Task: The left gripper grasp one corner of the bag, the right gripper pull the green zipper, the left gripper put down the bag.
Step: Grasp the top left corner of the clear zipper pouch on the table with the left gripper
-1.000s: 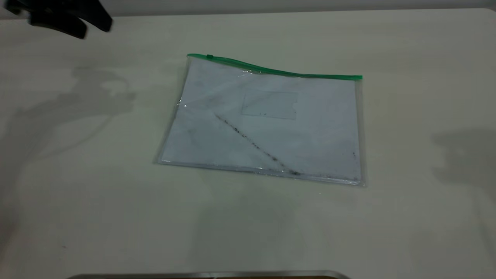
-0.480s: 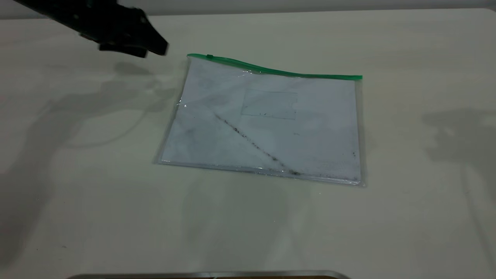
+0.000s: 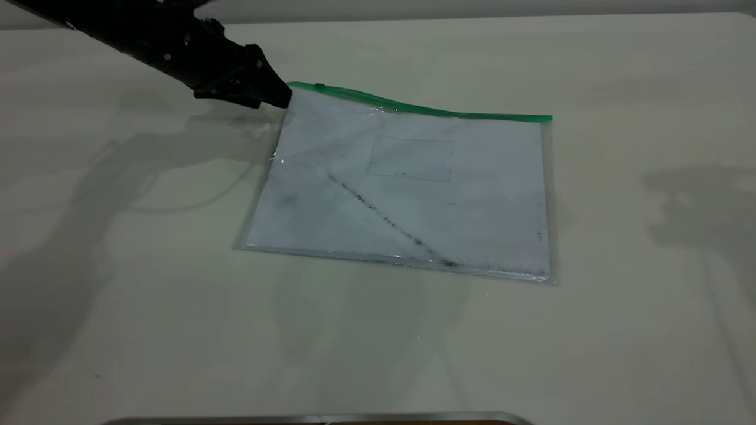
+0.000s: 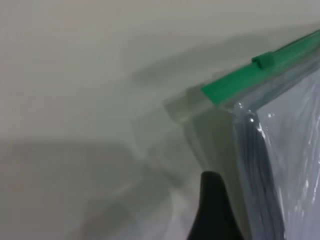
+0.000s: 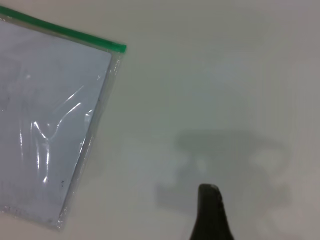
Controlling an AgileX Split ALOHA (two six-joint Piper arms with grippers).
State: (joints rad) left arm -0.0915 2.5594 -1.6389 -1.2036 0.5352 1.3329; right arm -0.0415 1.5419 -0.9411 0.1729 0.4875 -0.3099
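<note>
The bag (image 3: 407, 189) lies flat on the table: clear plastic over white paper, with a dark diagonal smudge and a small pocket. The green zipper (image 3: 425, 109) runs along its far edge, and its slider tab (image 3: 319, 87) sits near the far-left corner. My left gripper (image 3: 282, 97) reaches in from the upper left, its tip right at that far-left corner. In the left wrist view its black tip (image 4: 212, 210) sits beside the bag's short edge (image 4: 260, 165), just below the green strip's end (image 4: 220, 92). My right gripper (image 5: 210, 212) hovers over bare table, apart from the bag's right corner (image 5: 117, 48).
The pale table (image 3: 620, 265) surrounds the bag on all sides. A metal edge (image 3: 319, 418) runs along the near side. The right arm is outside the exterior view; only its shadow (image 3: 697, 206) falls on the table's right part.
My left gripper has moved from the far-left table corner rightward and down to the bag's far-left corner. The bag has not moved.
</note>
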